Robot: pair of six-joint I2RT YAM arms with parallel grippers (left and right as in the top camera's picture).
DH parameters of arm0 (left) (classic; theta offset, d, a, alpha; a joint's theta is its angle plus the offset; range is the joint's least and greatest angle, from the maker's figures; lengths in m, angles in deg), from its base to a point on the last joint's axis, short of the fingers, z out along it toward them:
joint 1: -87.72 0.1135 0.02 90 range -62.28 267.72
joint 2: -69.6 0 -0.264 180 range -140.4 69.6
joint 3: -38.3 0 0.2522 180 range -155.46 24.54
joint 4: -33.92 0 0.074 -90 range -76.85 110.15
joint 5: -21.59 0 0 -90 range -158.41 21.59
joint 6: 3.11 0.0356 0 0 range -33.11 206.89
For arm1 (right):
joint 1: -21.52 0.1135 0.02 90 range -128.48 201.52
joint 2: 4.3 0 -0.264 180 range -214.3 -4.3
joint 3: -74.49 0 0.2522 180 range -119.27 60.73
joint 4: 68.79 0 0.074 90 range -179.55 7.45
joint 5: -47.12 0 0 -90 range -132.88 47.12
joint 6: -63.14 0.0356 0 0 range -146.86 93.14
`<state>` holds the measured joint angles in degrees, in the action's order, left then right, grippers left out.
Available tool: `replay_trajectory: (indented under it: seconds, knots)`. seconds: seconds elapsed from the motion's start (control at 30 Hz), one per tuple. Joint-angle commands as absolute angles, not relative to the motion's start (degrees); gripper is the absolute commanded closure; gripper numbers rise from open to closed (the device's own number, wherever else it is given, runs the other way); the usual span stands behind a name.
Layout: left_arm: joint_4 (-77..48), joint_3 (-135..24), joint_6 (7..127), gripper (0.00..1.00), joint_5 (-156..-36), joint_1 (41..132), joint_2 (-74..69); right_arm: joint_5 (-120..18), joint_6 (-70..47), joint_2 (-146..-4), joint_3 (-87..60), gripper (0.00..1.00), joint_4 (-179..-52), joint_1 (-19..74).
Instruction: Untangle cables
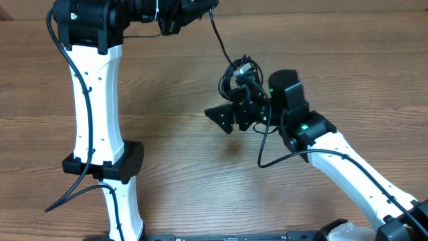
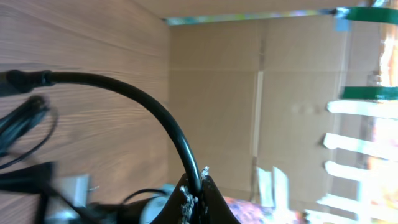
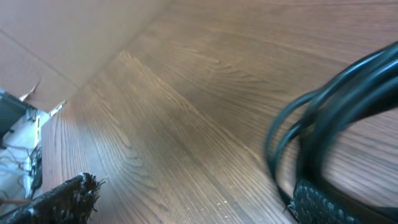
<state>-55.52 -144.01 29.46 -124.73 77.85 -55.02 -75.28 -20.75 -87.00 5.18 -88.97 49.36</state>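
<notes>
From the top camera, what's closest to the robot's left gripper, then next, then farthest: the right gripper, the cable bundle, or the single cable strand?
1. single cable strand: pinched in the left gripper, at the top.
2. cable bundle: lower in the picture, by the right arm.
3. right gripper: just under the bundle, farthest.
</notes>
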Motion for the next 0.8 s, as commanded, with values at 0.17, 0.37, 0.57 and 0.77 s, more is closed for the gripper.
replay_trajectory:
  seconds: [0.17, 0.37, 0.57, 0.77]
  knots:
    - [-48.5, -145.6, 19.5, 0.96, -132.2, 77.5, -53.6, -69.6, -21.4, -88.8, 4.1, 0.01, -88.1, 51.9]
    - [-48.3, -145.6, 19.6, 0.96, -132.1, 77.6, -53.6, -69.4, -21.3, -86.8, 2.1, 0.01, -86.9, 50.5]
    - [-48.1, -145.6, 19.6, 0.96, -132.1, 77.6, -53.6, -64.2, -21.4, -86.0, 1.6, 0.0, -88.9, 49.6]
    - [-47.4, -145.6, 19.5, 0.96, -132.2, 77.6, -53.6, -58.6, -21.4, -86.4, 1.6, 0.01, -90.8, 49.6]
